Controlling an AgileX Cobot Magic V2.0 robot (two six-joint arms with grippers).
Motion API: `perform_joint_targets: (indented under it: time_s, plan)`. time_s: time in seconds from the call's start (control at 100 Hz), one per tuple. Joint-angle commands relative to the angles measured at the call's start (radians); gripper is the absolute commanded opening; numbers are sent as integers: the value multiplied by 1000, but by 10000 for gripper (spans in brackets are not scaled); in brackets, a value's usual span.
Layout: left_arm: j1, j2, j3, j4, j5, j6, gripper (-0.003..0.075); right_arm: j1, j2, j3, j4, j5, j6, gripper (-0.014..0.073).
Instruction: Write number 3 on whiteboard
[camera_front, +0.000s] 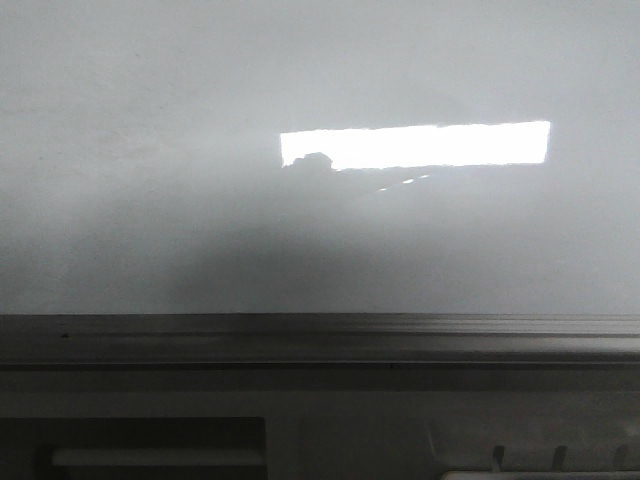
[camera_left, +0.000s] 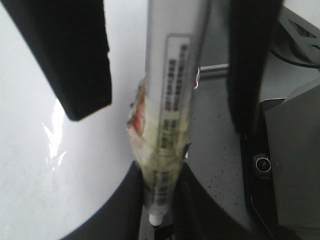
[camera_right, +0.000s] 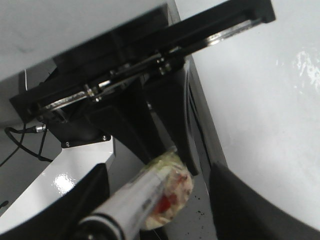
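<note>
The whiteboard (camera_front: 200, 150) fills most of the front view, and no number 3 shows on it. Neither gripper shows in the front view. In the left wrist view, my left gripper (camera_left: 161, 165) is shut on a white marker (camera_left: 172, 75), gripping the taped, yellowish part of its barrel. My right gripper (camera_right: 159, 172) is open, with its black fingers (camera_right: 235, 200) wide apart on either side of the same marker (camera_right: 135, 197). The right gripper's fingers (camera_left: 75, 60) also show in the left wrist view, apart on both sides of the marker's far end.
A bright white rectangular light reflection (camera_front: 415, 145) lies on the board. A grey metal rail (camera_front: 320, 335) runs along its near edge, with a dark ledge with slots (camera_front: 500, 450) below. A grey speckled surface (camera_left: 215, 150) and black robot parts (camera_right: 125, 90) lie near the grippers.
</note>
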Motion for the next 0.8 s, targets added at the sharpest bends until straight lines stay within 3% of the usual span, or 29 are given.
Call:
perform_joint_targets:
  time_s: [0.0, 0.11, 0.31, 0.42, 0.64, 0.69, 0.79]
  plan:
    - [-8, -13, -35, -73, -42, 11, -21, -4, -12, -30, 46, -75, -8, 386]
    - [-8, -13, -35, -80, -42, 11, -21, -4, -11, -30, 62, -66, -8, 301]
    - [-8, -13, -35, -106, -60, -4, -20, -4, -11, -30, 67, -56, -8, -71]
    - [-4, -20, -35, -142, -82, -12, 35, -4, -11, -30, 67, -67, -8, -61]
    - [-4, -95, -37, -148, -170, -206, 469, -7, -38, -30, 1, -95, -8, -60]
    - [-4, -130, -37, -148, -197, -233, 510, -13, -53, -30, -22, -95, -4, -60]
    - [-4, -224, -37, -141, -270, -276, 512, -49, -83, -30, -57, -95, 13, -60]
